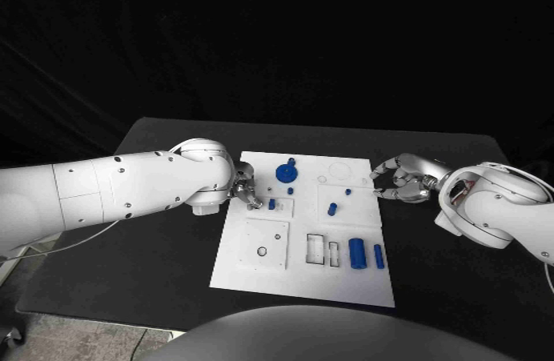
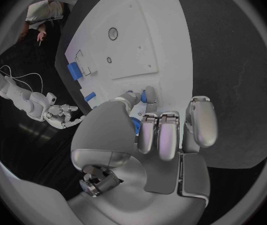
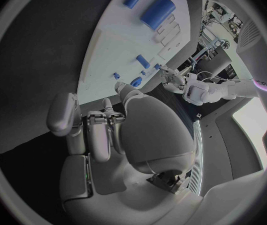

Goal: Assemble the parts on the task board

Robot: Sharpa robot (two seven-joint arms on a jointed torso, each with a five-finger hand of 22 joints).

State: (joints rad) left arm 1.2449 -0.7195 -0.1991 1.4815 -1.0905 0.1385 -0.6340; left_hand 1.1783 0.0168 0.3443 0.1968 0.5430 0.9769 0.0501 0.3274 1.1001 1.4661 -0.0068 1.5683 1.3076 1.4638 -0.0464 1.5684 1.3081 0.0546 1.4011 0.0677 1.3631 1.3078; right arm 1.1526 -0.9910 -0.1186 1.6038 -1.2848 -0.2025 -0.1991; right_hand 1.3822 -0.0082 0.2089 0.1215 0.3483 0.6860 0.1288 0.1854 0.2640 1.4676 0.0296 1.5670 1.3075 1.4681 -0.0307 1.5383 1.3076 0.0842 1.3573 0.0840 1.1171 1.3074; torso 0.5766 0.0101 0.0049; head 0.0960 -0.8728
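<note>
White task board [image 1: 303, 257] mid-table, small blue parts [image 1: 358, 254] scattered on it

Black table [image 1: 150, 241], matte, dark all over. White task board [image 1: 303, 277] lying flat directly on it, roughly in the middle, long side running away from the robot, its near edge short of the table's near edge. Thin pale cable [image 1: 58, 245] trailing across the table's left margin.
</note>
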